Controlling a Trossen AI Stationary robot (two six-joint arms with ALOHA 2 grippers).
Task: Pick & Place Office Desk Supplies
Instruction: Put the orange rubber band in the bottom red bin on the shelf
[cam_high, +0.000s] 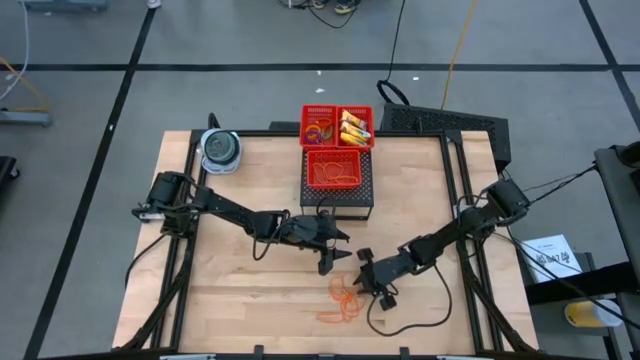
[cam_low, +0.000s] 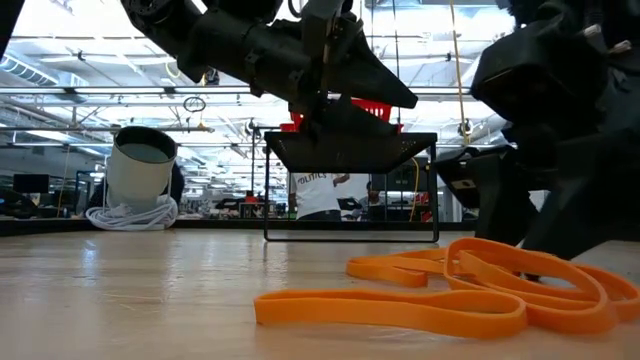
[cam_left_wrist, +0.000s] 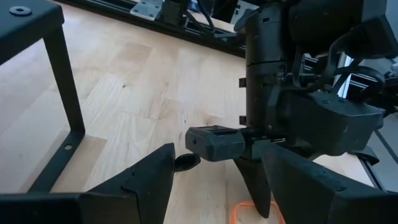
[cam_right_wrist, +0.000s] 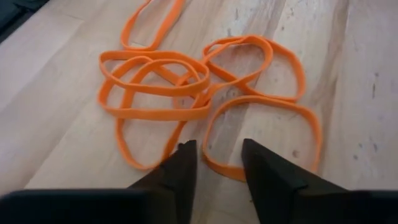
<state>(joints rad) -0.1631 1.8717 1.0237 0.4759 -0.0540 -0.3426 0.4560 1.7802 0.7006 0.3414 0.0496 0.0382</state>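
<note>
Several thin orange rubber bands (cam_high: 342, 298) lie tangled in a loose heap on the wooden table near its near edge, also in the low view (cam_low: 450, 290). My right gripper (cam_right_wrist: 219, 155) is open just above that heap, its fingertips standing on either side of one band's loop (cam_right_wrist: 261, 134); I cannot tell whether they touch it. My left gripper (cam_high: 337, 252) is open and hangs above the table just left of the right gripper (cam_high: 362, 278), off the bands. Coloured rings (cam_high: 318, 128) and yellow packets (cam_high: 353, 126) lie in red baskets.
Three red mesh baskets (cam_high: 338, 148) sit on a black wire stand (cam_high: 338, 200) at the table's far middle; the front basket holds more orange bands. A round blue-grey container (cam_high: 220, 150) with a white cord stands at the far left. Bare wood lies left and right of the bands.
</note>
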